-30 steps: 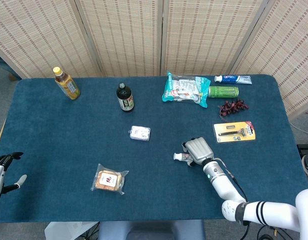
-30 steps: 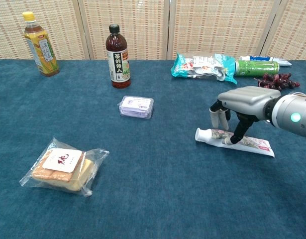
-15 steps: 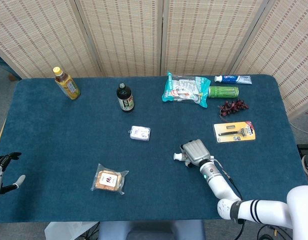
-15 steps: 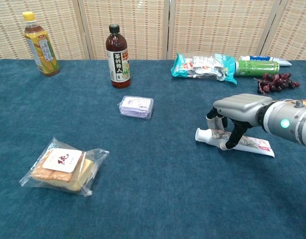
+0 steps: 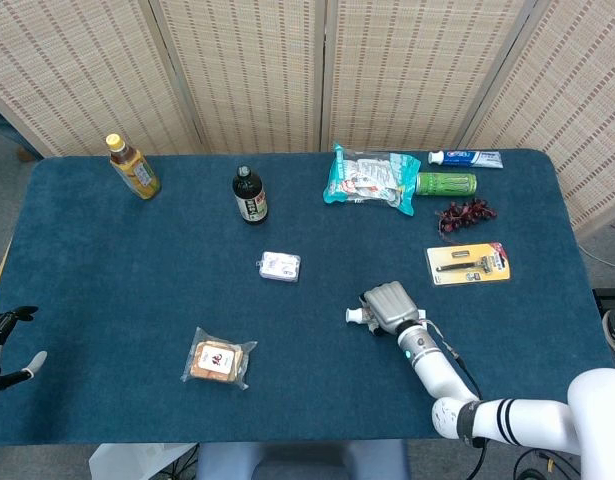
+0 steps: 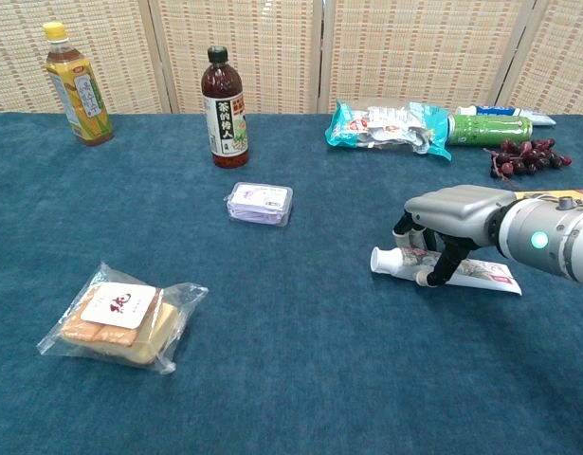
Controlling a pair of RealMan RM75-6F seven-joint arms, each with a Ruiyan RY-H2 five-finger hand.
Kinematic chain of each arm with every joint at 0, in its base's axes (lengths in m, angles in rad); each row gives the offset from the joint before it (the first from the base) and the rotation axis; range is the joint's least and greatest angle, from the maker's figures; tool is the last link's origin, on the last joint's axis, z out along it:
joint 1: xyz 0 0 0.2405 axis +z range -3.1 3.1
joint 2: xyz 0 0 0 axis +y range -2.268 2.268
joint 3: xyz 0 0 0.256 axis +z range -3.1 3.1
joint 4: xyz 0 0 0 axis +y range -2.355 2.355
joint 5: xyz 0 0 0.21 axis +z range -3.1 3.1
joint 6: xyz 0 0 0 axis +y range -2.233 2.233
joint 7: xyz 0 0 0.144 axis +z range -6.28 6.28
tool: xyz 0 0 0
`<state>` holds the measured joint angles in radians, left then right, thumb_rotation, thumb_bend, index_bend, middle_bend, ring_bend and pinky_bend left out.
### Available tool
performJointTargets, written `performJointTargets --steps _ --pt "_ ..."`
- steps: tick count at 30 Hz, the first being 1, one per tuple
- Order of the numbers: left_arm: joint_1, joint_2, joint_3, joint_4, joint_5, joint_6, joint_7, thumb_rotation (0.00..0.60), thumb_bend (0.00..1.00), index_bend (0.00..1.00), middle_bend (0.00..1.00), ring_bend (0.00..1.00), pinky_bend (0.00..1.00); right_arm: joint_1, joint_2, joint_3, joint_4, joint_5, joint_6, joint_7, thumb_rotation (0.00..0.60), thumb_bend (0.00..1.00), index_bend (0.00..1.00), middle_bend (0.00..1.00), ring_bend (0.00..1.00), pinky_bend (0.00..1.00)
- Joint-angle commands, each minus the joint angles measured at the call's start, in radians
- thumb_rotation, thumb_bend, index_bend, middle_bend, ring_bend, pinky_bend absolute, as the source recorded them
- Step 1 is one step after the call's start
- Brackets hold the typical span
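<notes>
A white tube with a printed label [image 6: 479, 275] lies flat on the blue table [image 5: 137, 270], its cap [image 5: 354, 316] pointing left. My right hand [image 6: 452, 210] sits low over it, fingers on the far side and thumb on the near side, gripping it. The head view shows the same right hand [image 5: 389, 305] covering most of the tube. My left hand [image 5: 1, 346] hangs at the table's left edge with fingers apart, holding nothing.
A cracker packet [image 5: 218, 359] and a small purple box [image 5: 279, 265] lie left of the tube. Further back stand a yellow-capped bottle [image 5: 133, 168] and a dark bottle [image 5: 250, 195]. A teal bag [image 5: 372, 180], green can [image 5: 446, 184], grapes [image 5: 467, 215] and razor pack [image 5: 468, 264] lie at right.
My right hand has sunk onto the tube and its fingers have drawn in around it. My left hand has barely moved.
</notes>
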<state>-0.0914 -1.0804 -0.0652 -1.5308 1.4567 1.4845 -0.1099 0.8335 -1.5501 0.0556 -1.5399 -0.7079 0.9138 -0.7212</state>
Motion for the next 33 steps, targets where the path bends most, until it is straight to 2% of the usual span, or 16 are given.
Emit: performJointTargets --steps 1,8,14,20,26,33 --pt "-0.004 0.004 -0.001 0.0 0.004 -0.006 -0.003 0.6 0.22 0.25 0.34 0.3 0.31 0.003 0.005 -0.002 -0.005 0.007 -0.004 0.002 0.6 0.61 0.58 0.59 0.43 0.42" --pt "-0.046 0.037 -0.003 -0.003 0.033 -0.056 -0.027 0.6 0.22 0.25 0.34 0.3 0.31 0.044 0.047 0.006 -0.029 0.033 -0.061 0.002 0.6 0.87 0.65 0.64 0.5 0.46" --pt "-0.11 0.076 -0.015 -0.015 0.065 -0.122 -0.061 0.6 0.22 0.25 0.35 0.3 0.31 0.123 0.132 0.022 -0.088 0.11 -0.131 -0.025 0.6 0.99 0.71 0.68 0.56 0.49" --pt "-0.186 0.102 -0.03 -0.008 0.099 -0.189 -0.107 0.6 0.22 0.24 0.37 0.3 0.31 0.221 0.228 0.021 -0.154 0.211 -0.205 -0.042 0.6 1.0 0.74 0.71 0.59 0.51" --pt "-0.267 0.111 -0.032 -0.003 0.145 -0.263 -0.173 0.6 0.22 0.24 0.4 0.32 0.31 0.325 0.305 -0.004 -0.193 0.302 -0.321 -0.018 0.6 1.0 0.77 0.73 0.61 0.52" --pt "-0.363 0.103 -0.028 0.019 0.191 -0.346 -0.24 0.6 0.22 0.23 0.44 0.36 0.31 0.443 0.356 -0.042 -0.211 0.323 -0.415 0.031 0.6 1.0 0.79 0.74 0.62 0.52"
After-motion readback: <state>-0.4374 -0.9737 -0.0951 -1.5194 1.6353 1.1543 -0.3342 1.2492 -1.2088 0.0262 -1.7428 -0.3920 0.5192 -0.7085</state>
